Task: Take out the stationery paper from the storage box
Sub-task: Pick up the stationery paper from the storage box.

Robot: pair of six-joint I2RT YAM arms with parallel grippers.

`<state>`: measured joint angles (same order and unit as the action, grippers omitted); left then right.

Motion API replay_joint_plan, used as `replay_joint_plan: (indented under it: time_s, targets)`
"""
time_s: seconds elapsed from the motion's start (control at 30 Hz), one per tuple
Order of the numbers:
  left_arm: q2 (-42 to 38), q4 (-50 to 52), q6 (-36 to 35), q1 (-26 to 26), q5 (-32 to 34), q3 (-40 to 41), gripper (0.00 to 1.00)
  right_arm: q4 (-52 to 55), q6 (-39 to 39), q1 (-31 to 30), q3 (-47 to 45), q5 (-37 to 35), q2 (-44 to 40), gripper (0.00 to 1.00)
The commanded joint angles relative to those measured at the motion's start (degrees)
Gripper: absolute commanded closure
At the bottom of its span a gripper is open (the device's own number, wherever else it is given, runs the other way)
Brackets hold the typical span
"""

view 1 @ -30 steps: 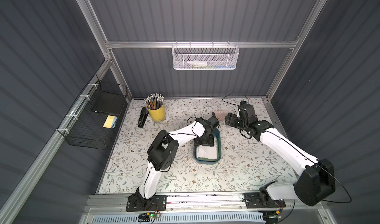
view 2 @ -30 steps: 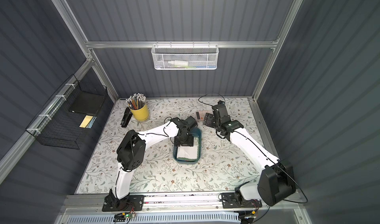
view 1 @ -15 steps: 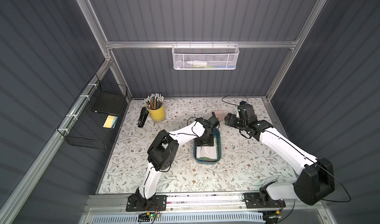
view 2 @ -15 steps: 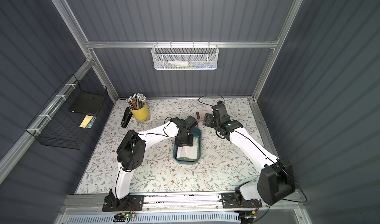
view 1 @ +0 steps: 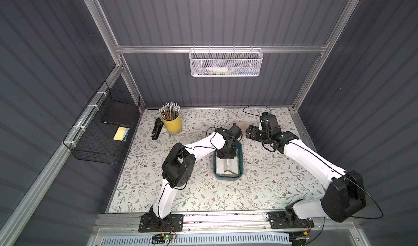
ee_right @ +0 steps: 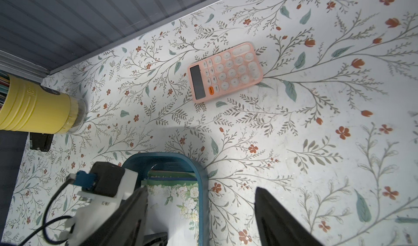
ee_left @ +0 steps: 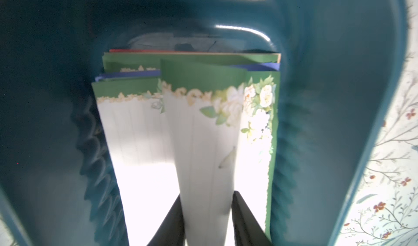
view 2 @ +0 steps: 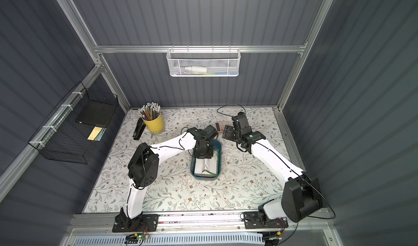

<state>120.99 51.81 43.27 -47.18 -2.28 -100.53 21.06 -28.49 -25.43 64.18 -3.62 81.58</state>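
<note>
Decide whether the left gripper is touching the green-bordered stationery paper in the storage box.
Touching. In the left wrist view, the left gripper has its fingers pressed against both sides of a raised fold of the stationery paper.

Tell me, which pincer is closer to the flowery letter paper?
Left. The left pincer pinches a buckled sheet of stationery paper inside the teal storage box; the right pincer hangs open near the box's far end.

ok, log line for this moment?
left gripper: pinching buckled top sheet inside tray | right gripper: open, empty, by tray | sheet: not lifted out
</note>
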Motion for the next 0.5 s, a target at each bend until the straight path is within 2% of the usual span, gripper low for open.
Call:
replay_joint_plan:
  time_s: [0.0, 0.07, 0.17, 0.23, 0.47]
  targets:
    - [-2.46, 2.88, -1.50, -0.37, 1.35, -2.14, 0.68, 1.91, -0.25, 0.34, 2.46, 1.20, 1.33, 0.22]
    - [-2.47, 3.96, -1.95, -0.33, 1.98, -2.88, 0.68, 2.65, -0.03, 0.21, 3.34, 1.63, 1.89, 0.23]
    - [-3.34, 3.78, -2.23, -0.30, 1.85, -3.66, 0.74, 2.67, -0.16, 0.21, 3.89, 1.76, 2.35, 0.24]
    - [-3.86, 3.97, -1.69, -0.28, 2.14, -4.04, 0.82, 2.75, -0.20, 0.25, 4.26, 1.85, 2.63, 0.24]
    - [-4.75, 6.16, -1.68, 0.27, 3.64, -6.20, 0.82, 3.27, -0.30, 0.03, 5.51, 2.10, 3.25, 0.24]
